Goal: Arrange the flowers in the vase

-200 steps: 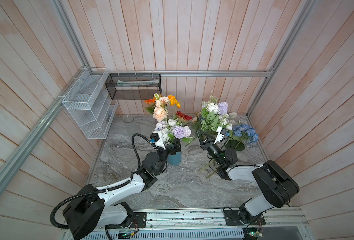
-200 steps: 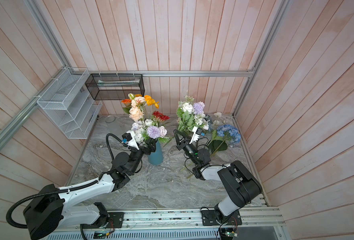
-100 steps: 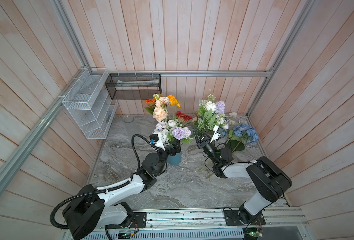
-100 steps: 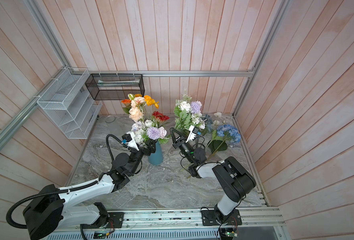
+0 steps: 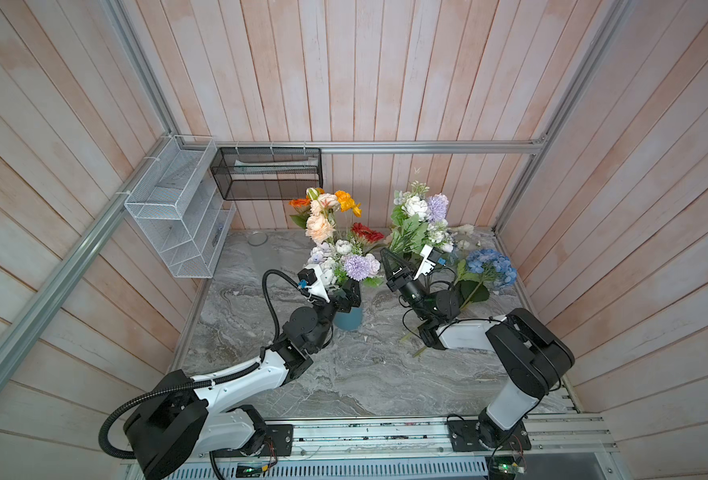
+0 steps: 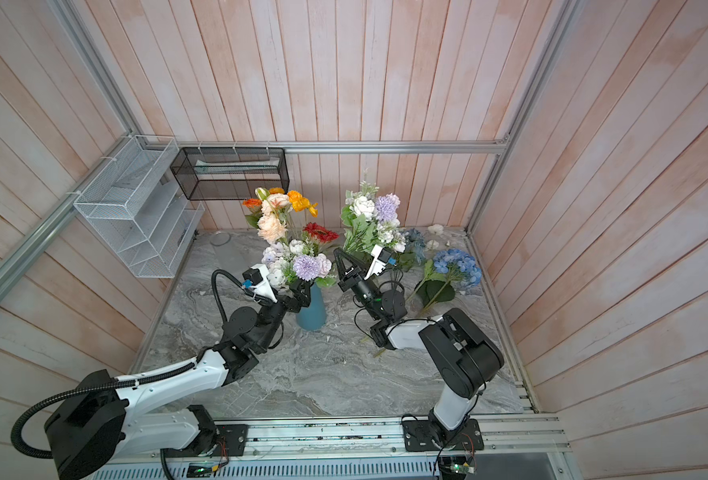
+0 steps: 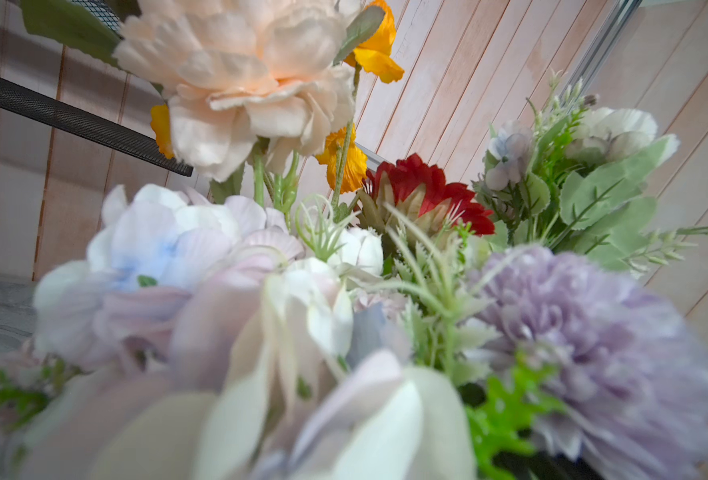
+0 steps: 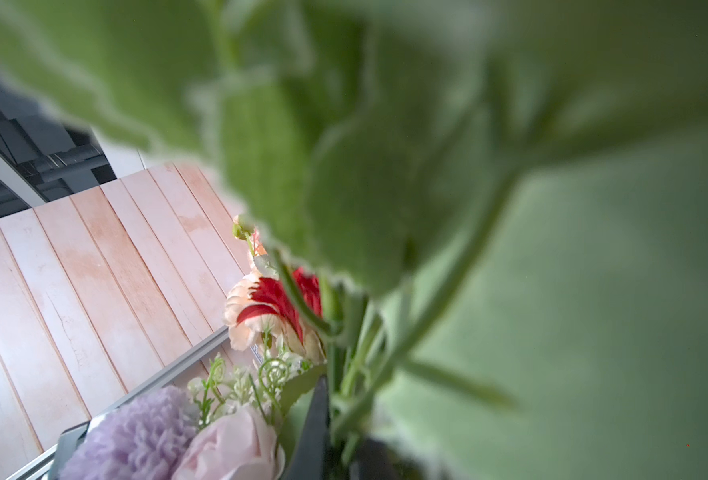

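Right gripper (image 5: pixel 384 254) clamped on stems of white-and-lavender leafy flower bunch (image 5: pixel 418 220), upright just right of teal narrow-necked vase (image 6: pixel 312 313) holding mixed blooms (image 5: pixel 319 227). Left gripper (image 6: pixel 302 292) spread wide at vase neck. Blue hydrangea cluster (image 5: pixel 489 266) lies on grey marble tabletop (image 5: pixel 364 374).

a robot test cell in a lab, dressed to look homely. beyond the left gripper (image 5: pixel 349 291) and the right gripper (image 5: pixel 388 258) rise pale wood-plank walls (image 5: pixel 344 83), held in a bare aluminium frame (image 5: pixel 427 147). under both grippers lies a marble-look tabletop (image 5: pixel 364 374); behind them a metal rail (image 5: pixel 364 434) carries the two arm bases (image 5: pixel 487 430), with an exposed circuit board (image 5: pixel 508 472) at its edge. out past the left gripper a white wire rack (image 5: pixel 169 216) and a black mesh basket (image 5: pixel 267 174) are strapped to the frame. a blue vase (image 5: pixel 349 319) of flowers (image 5: pixel 321 226) by the left gripper gives the homely touch.
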Controlling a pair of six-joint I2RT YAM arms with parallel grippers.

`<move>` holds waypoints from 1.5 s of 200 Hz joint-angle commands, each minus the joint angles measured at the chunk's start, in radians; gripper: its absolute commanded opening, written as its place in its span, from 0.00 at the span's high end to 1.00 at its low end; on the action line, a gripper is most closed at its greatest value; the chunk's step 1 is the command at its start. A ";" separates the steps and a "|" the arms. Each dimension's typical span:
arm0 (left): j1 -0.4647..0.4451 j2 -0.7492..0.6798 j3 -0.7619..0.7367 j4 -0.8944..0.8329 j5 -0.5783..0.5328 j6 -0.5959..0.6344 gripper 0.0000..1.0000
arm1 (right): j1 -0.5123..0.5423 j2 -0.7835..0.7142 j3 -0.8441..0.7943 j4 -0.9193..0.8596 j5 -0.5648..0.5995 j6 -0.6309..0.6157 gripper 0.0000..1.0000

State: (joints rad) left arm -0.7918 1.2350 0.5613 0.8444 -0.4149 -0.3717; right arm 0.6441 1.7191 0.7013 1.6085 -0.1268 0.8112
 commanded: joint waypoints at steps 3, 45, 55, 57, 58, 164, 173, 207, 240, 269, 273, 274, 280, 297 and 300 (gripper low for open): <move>0.005 -0.020 -0.013 0.016 0.010 -0.016 0.00 | 0.020 0.029 0.029 0.197 0.008 -0.067 1.00; 0.005 -0.022 -0.014 0.019 0.007 -0.018 0.00 | 0.036 0.053 0.028 0.197 -0.012 -0.129 1.00; 0.005 -0.022 -0.015 0.020 0.006 -0.019 0.00 | 0.042 0.052 0.019 0.197 -0.015 -0.152 1.00; 0.005 -0.022 -0.015 0.019 0.006 -0.018 0.00 | 0.044 0.051 0.017 0.197 -0.016 -0.157 1.00; 0.005 -0.022 -0.014 0.020 0.006 -0.018 0.00 | 0.044 0.051 0.017 0.198 -0.016 -0.160 1.00; 0.005 -0.030 -0.022 0.001 0.001 -0.035 0.00 | 0.090 0.114 -0.039 0.198 -0.043 -0.308 1.00; 0.005 -0.033 -0.024 -0.003 0.001 -0.035 0.00 | 0.092 0.124 -0.036 0.197 -0.051 -0.319 1.00; 0.005 -0.057 -0.047 -0.014 -0.011 -0.046 0.00 | 0.104 0.131 -0.031 0.176 -0.075 -0.394 1.00; 0.005 -0.118 -0.078 -0.094 0.013 -0.059 0.00 | 0.106 0.102 -0.031 0.070 -0.103 -0.444 1.00; 0.006 -0.227 -0.151 -0.213 0.053 -0.043 0.00 | 0.106 0.097 -0.006 0.019 -0.126 -0.460 1.00; 0.005 -0.245 -0.163 -0.230 0.059 -0.033 0.00 | 0.106 0.096 0.000 0.007 -0.132 -0.463 1.00; 0.005 -0.250 -0.166 -0.233 0.060 -0.030 0.00 | 0.106 0.096 0.000 0.007 -0.132 -0.463 1.00; 0.005 -0.274 -0.188 -0.247 0.066 -0.008 0.00 | 0.106 0.094 0.010 -0.016 -0.136 -0.463 1.00; 0.005 -0.321 -0.244 -0.274 0.074 0.041 0.00 | 0.106 0.087 0.024 -0.052 -0.143 -0.470 1.00; 0.005 -0.325 -0.256 -0.269 0.080 0.055 0.00 | 0.106 0.087 0.024 -0.056 -0.143 -0.472 1.00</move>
State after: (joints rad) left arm -0.7910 0.9558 0.3729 0.6594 -0.3698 -0.3946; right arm 0.7418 1.8194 0.6987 1.6215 -0.2184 0.3698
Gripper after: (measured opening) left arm 0.997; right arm 0.062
